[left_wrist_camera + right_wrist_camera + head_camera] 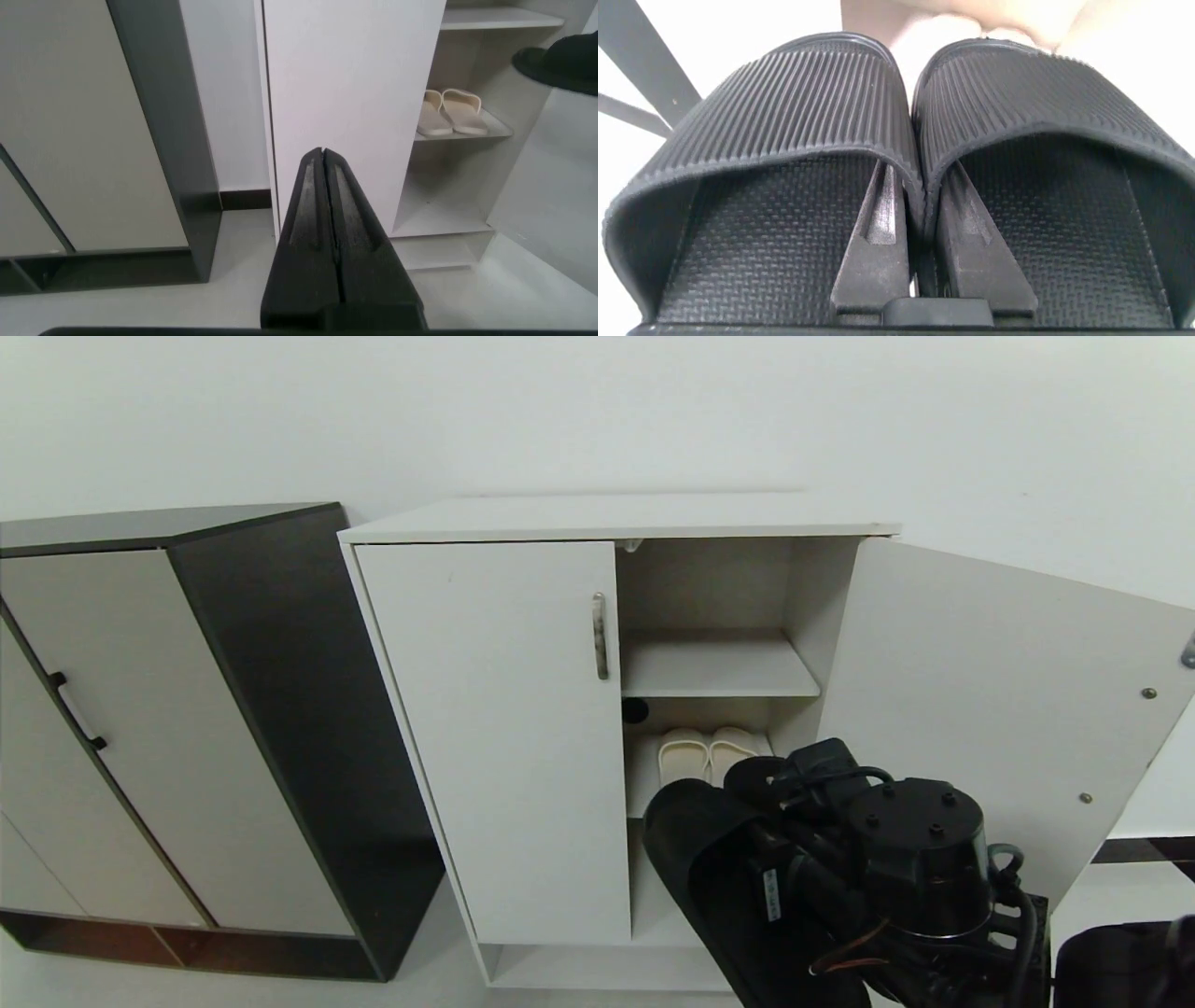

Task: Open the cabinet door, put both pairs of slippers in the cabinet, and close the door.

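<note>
The white cabinet [485,737] has its right door [980,709] swung open and its left door closed. A pair of white slippers [709,753] [453,112] lies on the cabinet's middle shelf. My right gripper [920,233] is shut on a pair of black slippers [906,121], one finger inside each slipper, pinching their touching side walls together. The black slippers [700,859] hang just in front of the open compartment, below the white pair, and their toe edge [561,65] shows in the left wrist view. My left gripper [323,163] is shut on nothing, low, facing the closed left door.
A dark cabinet [187,709] with pale closed doors stands to the left of the white one, with a narrow gap between them. The upper shelf [714,663] and the bottom shelf [439,219] are bare. The open door bounds the right side.
</note>
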